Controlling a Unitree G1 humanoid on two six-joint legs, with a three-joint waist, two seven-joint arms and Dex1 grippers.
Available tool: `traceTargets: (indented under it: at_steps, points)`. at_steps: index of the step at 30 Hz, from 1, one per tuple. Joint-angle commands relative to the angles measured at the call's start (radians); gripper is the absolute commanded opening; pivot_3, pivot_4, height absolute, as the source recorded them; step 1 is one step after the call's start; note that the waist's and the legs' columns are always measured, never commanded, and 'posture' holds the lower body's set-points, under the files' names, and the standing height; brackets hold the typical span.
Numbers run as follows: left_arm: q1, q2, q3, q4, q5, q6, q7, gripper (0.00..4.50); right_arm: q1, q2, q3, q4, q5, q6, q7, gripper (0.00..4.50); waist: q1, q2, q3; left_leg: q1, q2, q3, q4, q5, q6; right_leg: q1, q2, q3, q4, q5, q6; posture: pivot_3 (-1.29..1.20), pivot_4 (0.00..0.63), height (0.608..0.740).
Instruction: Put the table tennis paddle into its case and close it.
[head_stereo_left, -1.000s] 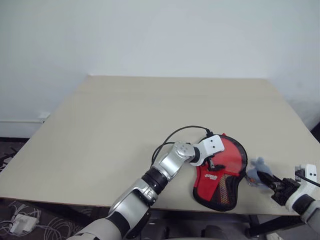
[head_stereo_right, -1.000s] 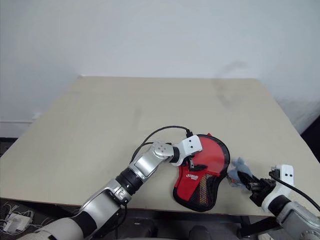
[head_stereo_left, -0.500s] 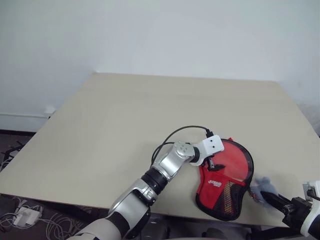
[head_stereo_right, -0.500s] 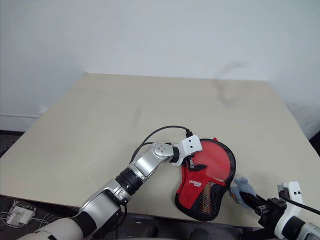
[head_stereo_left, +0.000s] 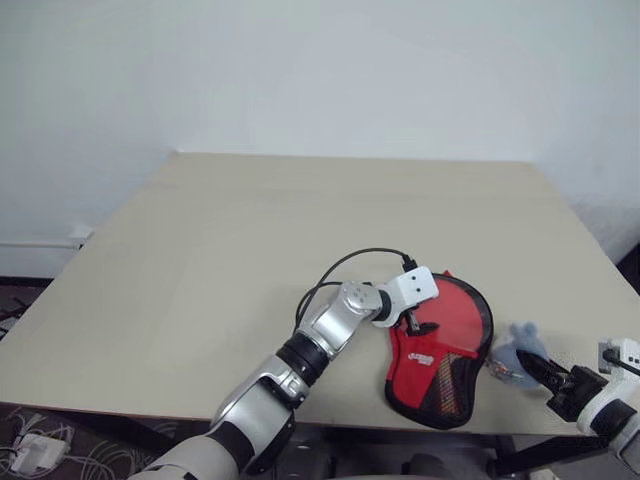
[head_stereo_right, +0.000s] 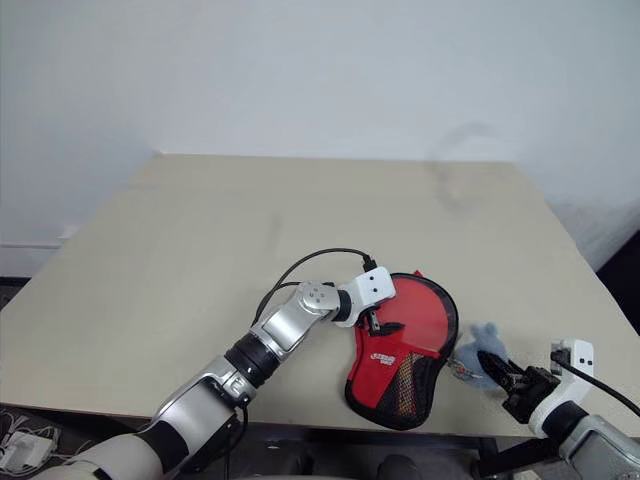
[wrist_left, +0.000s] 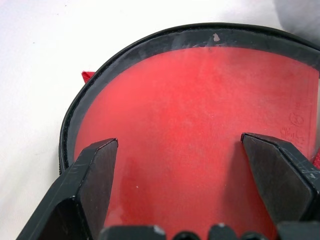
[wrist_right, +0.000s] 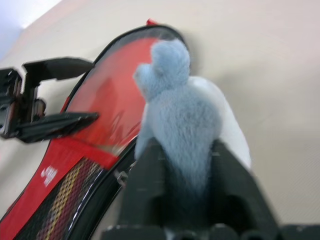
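Fingers first: your left gripper (wrist_left: 180, 165) has its two black fingers (wrist_left: 90, 185) spread wide, hovering over the red face of the table tennis paddle (wrist_left: 200, 130) with red showing between them and no grip on it. Your right gripper (wrist_right: 186, 165) has the grey plush charm (wrist_right: 177, 107) sitting between its fingers; they lie close along the fur on both sides, but whether they are squeezing it or just resting slack against it, you cannot tell from here.

Now the scene by size. You have a wide beige table (head_stereo_left: 300, 230) reaching back to a white wall. On its near right part lies the case (head_stereo_left: 440, 370), open, its round end pointing far and its dark striped narrow end pointing to the near edge of the table. Its red flap with the white logo covers the lower part only. The paddle lies inside the case, its round red face framed by the case's black edge; the handle is hidden under the flap.

Just right of the case, near the table's near right corner, sits the charm, close beside the case's black rim.
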Motion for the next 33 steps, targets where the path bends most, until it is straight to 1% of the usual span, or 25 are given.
traceTargets:
  at_steps: [1,2,3,7,12,15,19,23,26,30,33]
  points:
    - [0.052,0.042,-0.048,0.096,0.071,0.058,-0.002,4.21,-0.024,0.003,-0.003,0.019,-0.015,-0.010,-0.018,2.49,0.000,0.000,0.000,0.000,0.000,0.000,0.000,0.000,0.000,0.000,0.000,0.000,0.000,0.000,0.000,0.00,0.000,0.740]
    - [0.053,0.042,-0.048,0.095,0.071,0.059,-0.002,4.21,-0.039,0.004,-0.011,0.027,-0.015,-0.020,-0.021,2.89,-0.001,0.000,0.000,0.000,0.000,0.000,0.000,0.000,0.000,0.000,0.000,0.000,0.000,0.000,0.000,0.00,0.000,0.740]
    - [0.053,0.042,-0.047,0.096,0.071,0.059,-0.001,4.21,-0.054,0.004,-0.018,0.035,-0.021,-0.038,-0.017,3.18,-0.002,0.001,0.000,0.000,0.000,0.000,0.000,0.000,0.000,0.000,0.000,0.000,0.001,0.000,0.000,0.00,0.000,0.740]
    - [0.050,0.040,-0.046,0.103,0.071,0.056,0.001,4.21,-0.108,-0.031,-0.029,0.067,-0.052,-0.086,0.019,3.18,-0.004,0.003,0.000,0.000,0.000,0.001,0.001,0.000,0.000,0.000,0.000,0.000,0.001,0.000,0.000,0.00,0.000,0.740]
    - [0.044,0.041,-0.045,0.109,0.074,0.050,0.006,4.21,-0.133,-0.183,-0.034,0.149,-0.037,-0.028,0.173,3.18,-0.005,0.004,0.000,-0.001,0.000,0.001,0.002,0.000,0.000,0.000,0.000,0.001,0.001,0.001,0.001,0.00,0.000,0.740]
    - [0.041,0.039,-0.042,0.116,0.073,0.050,0.009,4.21,-0.180,-0.245,-0.012,0.204,-0.048,-0.006,0.209,3.18,-0.006,0.004,0.000,0.000,0.000,0.001,0.002,0.000,0.001,0.000,0.000,0.000,0.002,0.002,0.003,0.00,0.000,0.740]
    - [0.042,0.036,-0.042,0.117,0.073,0.050,0.013,4.21,-0.255,-0.306,0.072,0.289,-0.068,0.065,0.267,3.18,-0.008,0.004,0.000,-0.001,0.000,0.002,0.005,0.000,0.001,0.000,0.000,0.001,0.001,0.001,0.002,0.00,0.000,0.740]
    - [0.040,0.033,-0.040,0.122,0.074,0.048,0.018,4.21,-0.264,-0.363,0.178,0.308,-0.085,0.137,0.364,3.18,-0.007,0.003,0.000,-0.001,0.000,0.002,0.005,0.000,0.000,0.000,0.000,0.000,0.001,0.001,0.002,0.00,0.000,0.740]
    - [0.044,0.035,-0.038,0.116,0.074,0.051,0.023,4.21,-0.241,-0.397,0.209,0.268,-0.072,0.193,0.419,3.18,-0.006,0.002,0.000,-0.001,0.000,0.002,0.005,0.000,0.001,0.000,0.000,0.000,0.001,0.003,0.005,0.00,0.000,0.740]
    - [0.052,0.038,-0.034,0.111,0.073,0.054,0.028,4.21,-0.242,-0.388,0.216,0.257,-0.078,0.228,0.420,3.18,-0.005,0.000,0.000,-0.001,0.000,0.002,0.005,0.000,0.002,0.000,0.000,0.000,0.001,0.003,0.005,0.00,0.000,0.740]
    - [0.053,0.038,-0.033,0.111,0.073,0.054,0.032,4.21,-0.249,-0.367,0.200,0.247,-0.079,0.232,0.402,2.58,-0.005,-0.001,0.000,-0.001,0.000,0.002,0.005,-0.001,0.001,0.000,0.000,0.000,0.001,0.003,0.005,0.00,0.000,0.740]
